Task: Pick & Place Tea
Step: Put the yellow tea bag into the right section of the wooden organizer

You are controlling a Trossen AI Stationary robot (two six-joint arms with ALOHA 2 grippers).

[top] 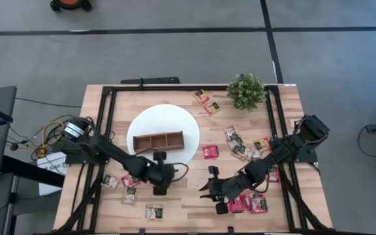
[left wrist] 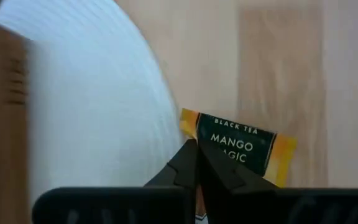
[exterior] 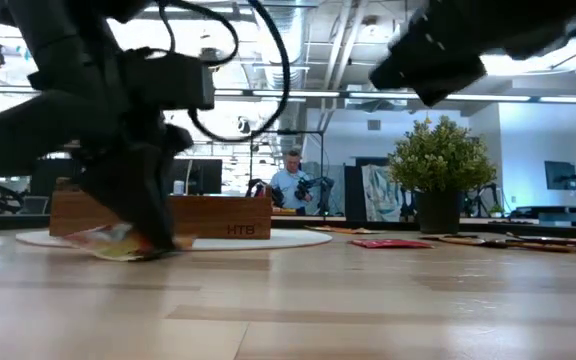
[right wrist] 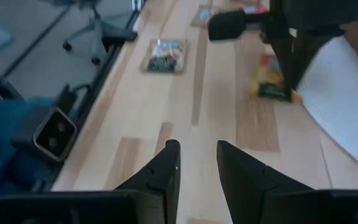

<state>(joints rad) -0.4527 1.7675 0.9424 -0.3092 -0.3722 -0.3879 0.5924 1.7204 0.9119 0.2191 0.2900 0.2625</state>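
My left gripper (top: 161,184) stands by the near right rim of the white disc (top: 188,130) and is shut on an orange-yellow tea sachet (left wrist: 244,149) printed "Mango Magic". The sachet also shows in the low view (exterior: 116,242) and in the right wrist view (right wrist: 270,79). My right gripper (top: 209,189) is open and empty over bare wood to the right of it, and its fingers show in its own wrist view (right wrist: 197,155). The brown wooden tray (top: 158,140) rests on the disc. Other sachets lie flat on the table. My left gripper pinches the sachet between its two fingers at one edge (left wrist: 205,144), next to the disc's rim. The fingers come from above, pointing down. The sachet sticks out to one side of the fingertips, tilted and low over the table (exterior: 108,248); I cannot tell whether it is clear of the wood.
Sachets lie at the near left (top: 128,190) and near the front edge (top: 153,211). A red one (top: 210,151) lies right of the disc. There is a cluster at the right (top: 243,147), red ones by my right arm (top: 253,203), and some at the far side (top: 206,101). A potted plant (top: 245,91) stands far right.
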